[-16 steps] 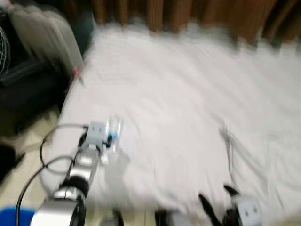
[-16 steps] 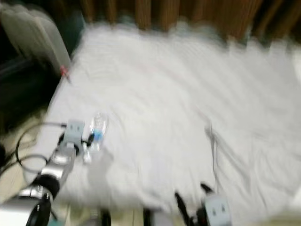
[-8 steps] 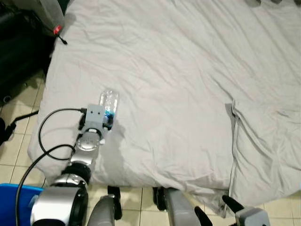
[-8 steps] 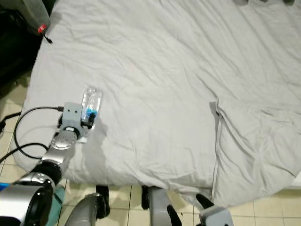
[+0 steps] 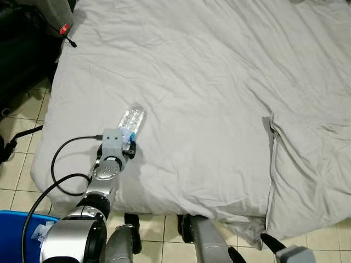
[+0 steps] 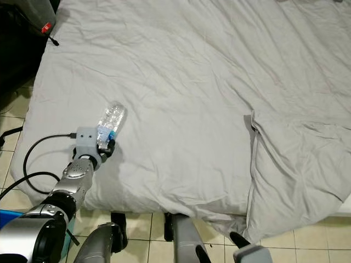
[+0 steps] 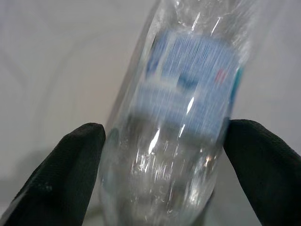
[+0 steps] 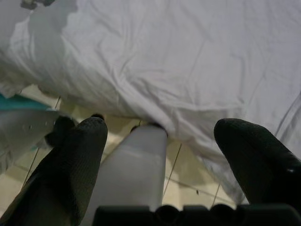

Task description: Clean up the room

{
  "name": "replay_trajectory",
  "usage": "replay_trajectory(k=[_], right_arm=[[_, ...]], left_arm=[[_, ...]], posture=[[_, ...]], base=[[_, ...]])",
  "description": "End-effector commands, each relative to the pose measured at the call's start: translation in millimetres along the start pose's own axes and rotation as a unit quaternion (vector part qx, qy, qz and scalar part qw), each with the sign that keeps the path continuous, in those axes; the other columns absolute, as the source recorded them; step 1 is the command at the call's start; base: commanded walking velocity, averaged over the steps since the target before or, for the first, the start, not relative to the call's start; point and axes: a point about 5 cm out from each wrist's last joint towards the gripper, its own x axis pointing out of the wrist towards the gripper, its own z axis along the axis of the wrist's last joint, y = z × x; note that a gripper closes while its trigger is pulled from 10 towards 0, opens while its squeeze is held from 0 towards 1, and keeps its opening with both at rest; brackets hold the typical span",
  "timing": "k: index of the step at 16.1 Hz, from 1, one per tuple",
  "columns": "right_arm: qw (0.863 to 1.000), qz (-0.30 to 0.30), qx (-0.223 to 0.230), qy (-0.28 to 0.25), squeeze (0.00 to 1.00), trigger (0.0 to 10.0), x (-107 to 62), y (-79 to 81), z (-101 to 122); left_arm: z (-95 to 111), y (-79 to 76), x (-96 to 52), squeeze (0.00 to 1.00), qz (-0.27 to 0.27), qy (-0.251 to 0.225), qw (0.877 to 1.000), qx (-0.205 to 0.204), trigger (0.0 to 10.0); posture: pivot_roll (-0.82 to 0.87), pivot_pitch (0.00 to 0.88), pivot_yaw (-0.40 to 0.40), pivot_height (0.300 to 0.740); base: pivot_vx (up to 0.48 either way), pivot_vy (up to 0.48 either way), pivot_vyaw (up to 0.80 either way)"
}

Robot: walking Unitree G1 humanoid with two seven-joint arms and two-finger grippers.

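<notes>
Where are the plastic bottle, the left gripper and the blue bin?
plastic bottle (image 5: 132, 119): left eye view, on its clear crinkled body lying on the sheet.
left gripper (image 7: 162, 155): left wrist view, midway between the black fingertips flanking the bottle.
blue bin (image 5: 16, 233): left eye view, on its visible corner by the floor.

The bottle (image 7: 178, 122) ran off the wrist picture at both ends, its label print too blurred to read. The left gripper (image 5: 127, 147) hid its lower end. The right gripper (image 6: 241, 253) was cut by the edge.
</notes>
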Motion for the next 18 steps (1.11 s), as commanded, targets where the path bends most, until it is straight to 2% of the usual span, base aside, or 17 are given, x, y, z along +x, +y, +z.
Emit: replay_trajectory(k=[1,4,5,6,15,18], right_arm=[[1.000,-0.002,0.004,0.022,0.00,10.0,-7.7,-0.9,-4],[1.000,-0.003,0.001,0.030,0.00,10.0,-11.2,-1.7,-5],[0.999,-0.003,0.001,0.032,0.00,10.0,-12.2,-2.0,-5],[0.999,-0.004,0.000,0.035,0.00,10.0,-13.3,-2.4,-6],[0.999,-0.002,0.003,0.039,0.00,10.0,-10.7,-2.9,-8],[0.999,-0.003,0.004,0.039,0.00,10.0,-8.0,-2.8,-10]], left_arm=[[-32,0.9,-8.6,0.00,0.005,0.059,0.998,0.019,10.0],[-36,0.4,-9.9,0.00,-0.003,0.066,0.997,0.036,10.0],[-36,0.5,-10.2,0.00,-0.007,0.067,0.997,0.038,3.5],[-37,2.1,-10.3,0.00,-0.006,0.068,0.997,0.037,0.0],[-26,9.0,-6.8,0.00,-0.007,0.052,0.998,0.045,0.0],[-24,12.9,-6.3,0.00,-0.003,0.049,0.998,0.035,0.0]], posture=[[-0.39,0.655,-0.137,0.740],[-0.40,0.664,-0.140,0.740],[-0.40,0.659,-0.140,0.740],[-0.40,0.656,-0.138,0.740],[-0.37,0.647,-0.123,0.740],[-0.37,0.646,-0.120,0.740]], base=[[0.000,0.000,0.00],[0.000,0.000,0.00],[0.000,0.000,0.00],[0.000,0.000,0.00],[0.000,0.000,0.00],[0.000,0.000,0.00]])
